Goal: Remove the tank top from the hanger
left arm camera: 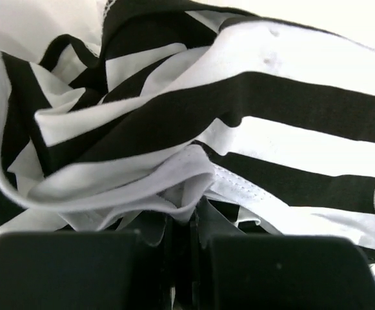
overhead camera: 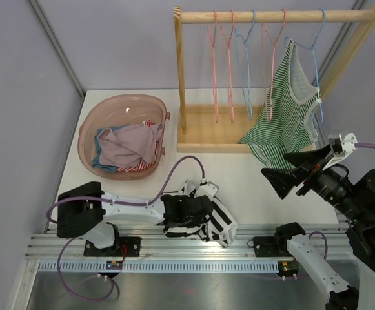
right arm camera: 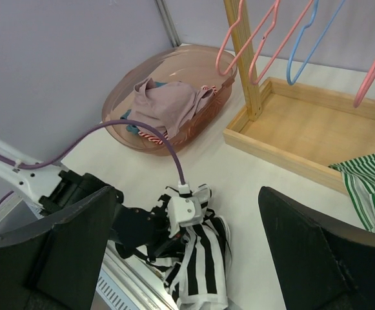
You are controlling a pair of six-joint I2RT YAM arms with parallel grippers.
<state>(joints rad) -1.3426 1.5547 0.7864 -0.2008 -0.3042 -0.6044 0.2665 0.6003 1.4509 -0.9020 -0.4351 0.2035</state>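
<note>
Two sets of fingers show, and they stand quite differently. Your left fingers (left arm camera: pixel 271 271) are closed hard together, with a fold of the black-and-white striped garment (overhead camera: pixel 221 218) pinched between them. That garment lies crumpled at the near edge of the bench (overhead camera: pixel 239 171), close to the arm bases. Your right fingers (overhead camera: pixel 283 181) are spread wide with nothing between them. They are raised above the bench on the right and point left, just beside the lower hem of the green-and-white striped tank top (overhead camera: pixel 284 116). From the overhead view you cannot tell whether they touch it. The tank top hangs from the blue hanger (overhead camera: pixel 314 58), the rightmost one on the wooden rack (overhead camera: pixel 271 15). Its lower part drapes over the front edge of the rack's base. At far left, a pink basin (overhead camera: pixel 87 129) holds a heap of clothes (overhead camera: pixel 132 145).
</note>
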